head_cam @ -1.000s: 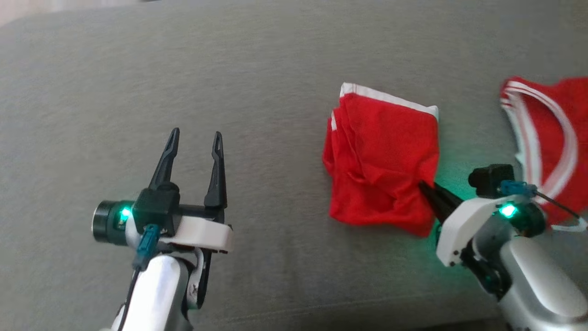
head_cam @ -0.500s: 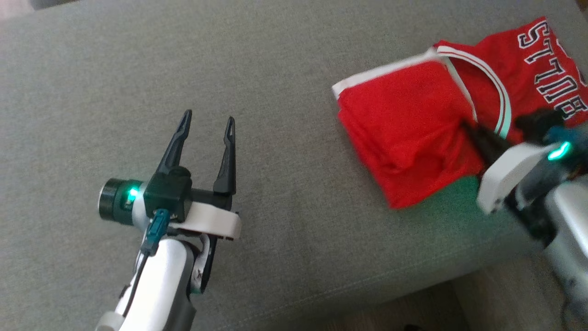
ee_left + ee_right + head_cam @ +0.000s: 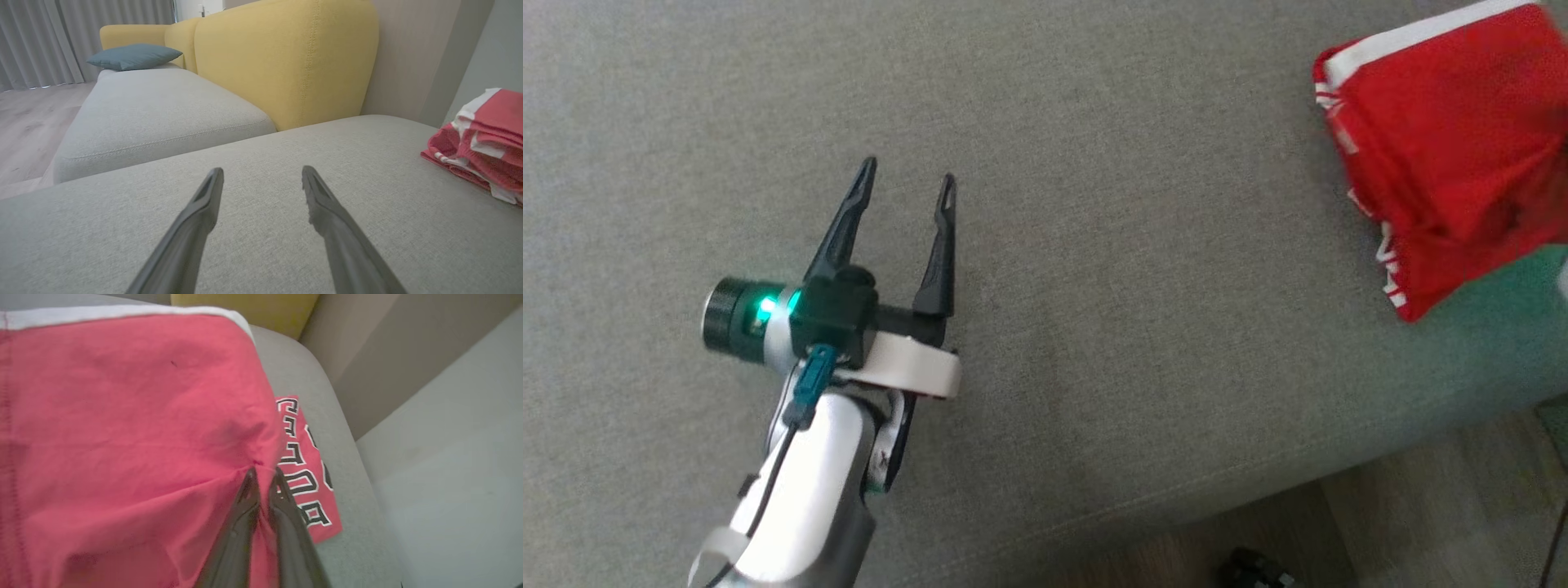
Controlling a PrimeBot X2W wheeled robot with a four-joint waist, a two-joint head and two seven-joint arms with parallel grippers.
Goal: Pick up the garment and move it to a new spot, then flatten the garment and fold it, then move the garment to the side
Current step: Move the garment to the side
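Observation:
The garment (image 3: 1445, 139) is a folded red piece with white trim, lying at the upper right of the grey sofa cushion (image 3: 1094, 286). In the right wrist view my right gripper (image 3: 263, 472) is shut on a puckered edge of the garment (image 3: 122, 428). My left gripper (image 3: 908, 173) hovers open over bare cushion, well left of the garment, with nothing between its fingers. The left wrist view shows the same open left gripper (image 3: 262, 171) and the garment (image 3: 482, 134) at the far right.
A second red jersey with black-and-white lettering (image 3: 304, 473) lies flat beside and partly under the held garment, near the cushion's end. A yellow backrest (image 3: 286, 61) and a blue pillow (image 3: 132, 56) stand behind. Wood floor (image 3: 1421, 523) lies beyond the cushion's front edge.
The garment now sits at the upper right. My right gripper has pulled the garment rightward up against the lettered jersey. The left gripper stays open.

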